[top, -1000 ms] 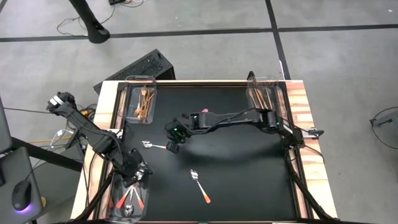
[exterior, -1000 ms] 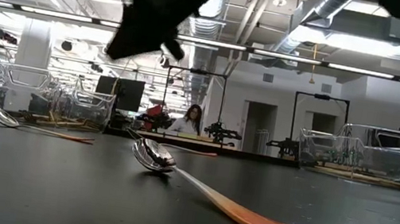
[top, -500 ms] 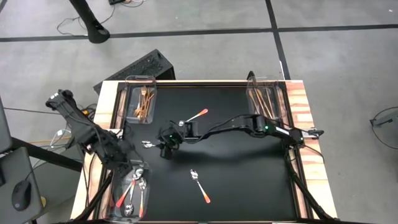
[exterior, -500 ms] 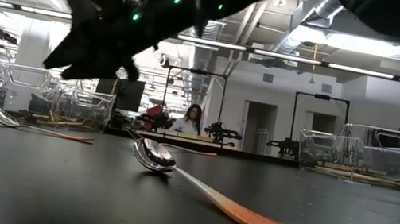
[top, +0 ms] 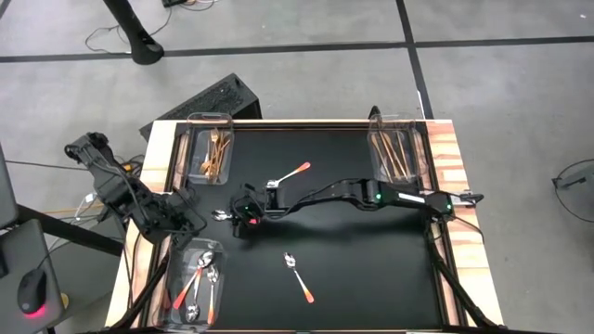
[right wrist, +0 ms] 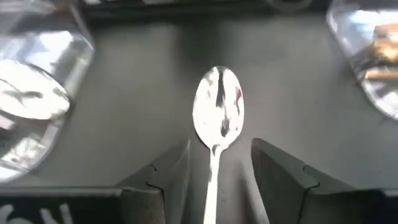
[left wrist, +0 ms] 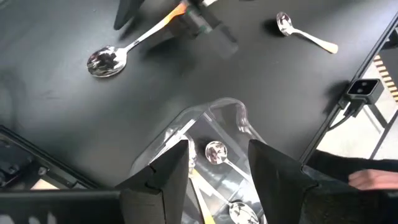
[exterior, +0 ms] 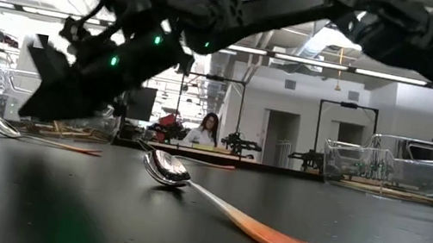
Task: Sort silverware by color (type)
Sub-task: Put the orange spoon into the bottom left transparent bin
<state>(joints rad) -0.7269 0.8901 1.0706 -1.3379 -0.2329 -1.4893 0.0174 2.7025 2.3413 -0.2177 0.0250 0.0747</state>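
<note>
2 dark fingers of the right gripper (right wrist: 214, 171) stand spread, straddling the thin handle of a shiny oval-bowled silver spoon (right wrist: 217, 109) lying near the matte black desk's (top: 353, 260) left edge. Left gripper (left wrist: 217, 165) hovers released above a clear plastic bin (left wrist: 214, 121).

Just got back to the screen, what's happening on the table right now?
The robot is sorting silverware into clear bins. The right gripper has reached across the black table with its fingers open either side of a spoon's handle, not closed on it. The left gripper is open and empty above the spoon bin, which holds several orange-handled spoons. Two more spoons lie loose on the table. Forks are in the far-left bin, knives in the far-right bin.
</note>
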